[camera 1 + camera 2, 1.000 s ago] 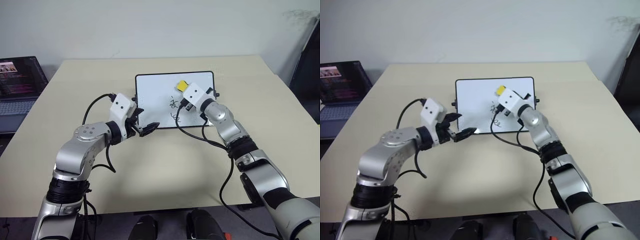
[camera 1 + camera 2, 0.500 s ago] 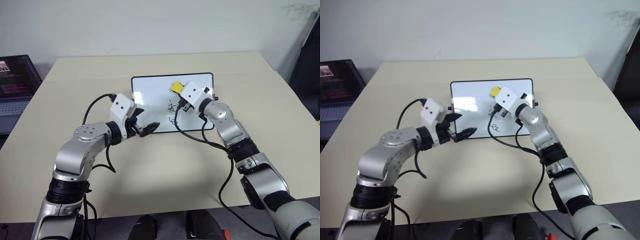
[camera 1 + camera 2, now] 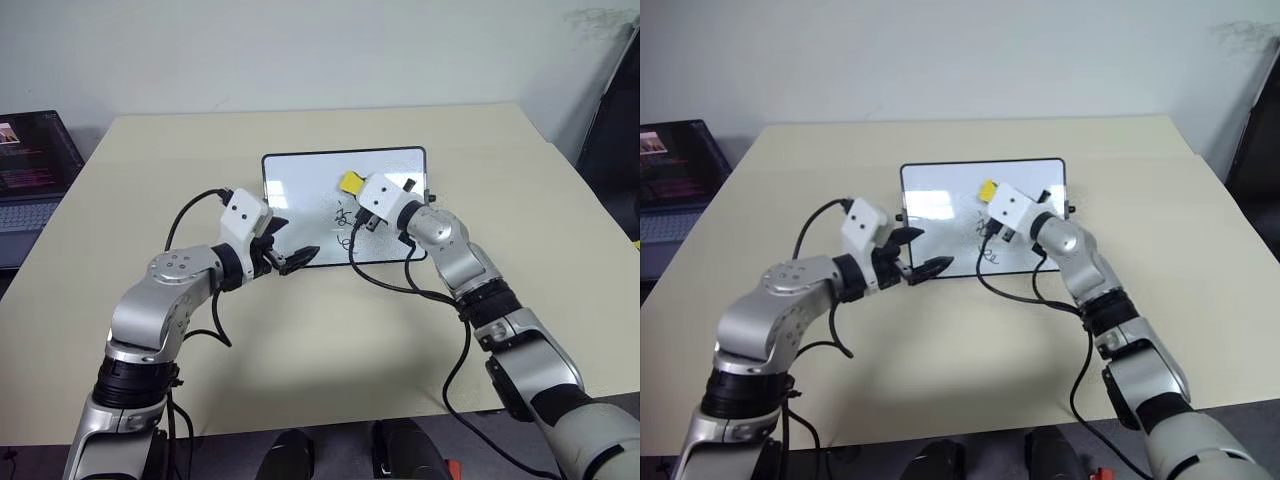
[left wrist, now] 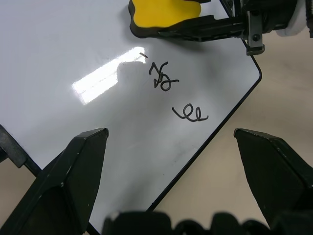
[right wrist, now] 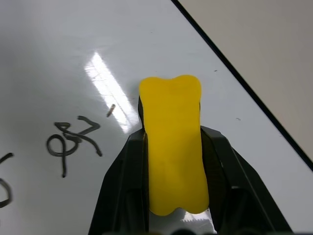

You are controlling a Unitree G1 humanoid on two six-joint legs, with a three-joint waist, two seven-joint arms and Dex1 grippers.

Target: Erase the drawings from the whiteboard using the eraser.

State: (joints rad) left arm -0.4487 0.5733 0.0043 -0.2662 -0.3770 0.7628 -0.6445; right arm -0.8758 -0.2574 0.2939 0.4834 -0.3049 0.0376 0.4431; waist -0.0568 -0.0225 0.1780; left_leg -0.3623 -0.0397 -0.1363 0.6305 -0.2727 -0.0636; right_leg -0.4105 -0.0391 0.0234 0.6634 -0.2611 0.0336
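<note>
Whiteboard (image 3: 300, 185) flat on the worktop (image 3: 330, 340). Right gripper (image 5: 173, 156) jaws clamped on the eraser (image 5: 172, 147), just beside the drawings (image 4: 164, 81). Left gripper (image 4: 171, 161) jaws apart, straddling the board's edge. Best to press the black face flat, sweep across both scribbles, and brace the board against sliding.

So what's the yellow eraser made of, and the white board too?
The eraser looks like soft foam or plastic: matte yellow, rounded edges, with a dark layer underneath. I can't tell which for sure. The whiteboard looks like smooth, glossy coated board: it mirrors a bright streak of light. Its thin black frame is probably plastic.
</note>
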